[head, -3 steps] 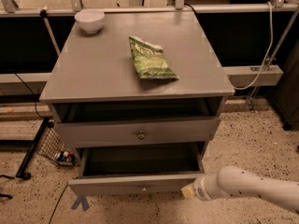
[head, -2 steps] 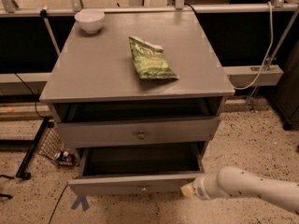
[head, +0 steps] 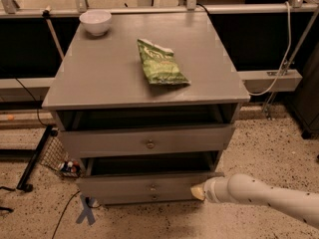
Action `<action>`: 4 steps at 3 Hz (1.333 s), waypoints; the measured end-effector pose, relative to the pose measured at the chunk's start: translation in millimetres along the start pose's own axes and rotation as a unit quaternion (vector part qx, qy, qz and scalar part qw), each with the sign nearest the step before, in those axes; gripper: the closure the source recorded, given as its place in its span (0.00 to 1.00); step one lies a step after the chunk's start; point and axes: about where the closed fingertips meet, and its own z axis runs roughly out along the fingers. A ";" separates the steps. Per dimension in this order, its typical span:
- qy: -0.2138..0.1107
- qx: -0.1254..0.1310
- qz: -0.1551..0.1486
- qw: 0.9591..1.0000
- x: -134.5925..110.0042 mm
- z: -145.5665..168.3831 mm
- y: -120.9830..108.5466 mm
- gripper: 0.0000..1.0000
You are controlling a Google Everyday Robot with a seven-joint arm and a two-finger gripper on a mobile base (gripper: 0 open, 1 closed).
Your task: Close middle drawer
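The middle drawer (head: 129,185) is the long low grey front with a tiny round knob, partly pulled out below the top drawer, with its dark interior showing. My gripper (head: 197,191), cream-tipped on a white arm that comes in from the lower right, rests against the right end of that drawer front. The top drawer (head: 149,142), with a larger round knob, also stands slightly open. A narrower bottom drawer front (head: 153,198) shows just beneath the middle one.
A grey cabinet top (head: 99,73) carries a white bowl (head: 95,21) at the back left and a green chip bag (head: 160,62) in the middle. A wire rack (head: 55,153) and cables lie left of the cabinet. Speckled floor lies to the right.
My gripper has moved toward the cabinet, and the middle drawer front has slid in a little with it.
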 end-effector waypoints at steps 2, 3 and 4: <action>-0.071 0.028 -0.024 0.997 -37.0 -1.8 -18.9 1.00; -0.091 0.034 -0.032 0.995 -48.2 -6.1 -19.8 1.00; -0.103 0.034 -0.038 0.993 -56.5 -5.2 -21.6 1.00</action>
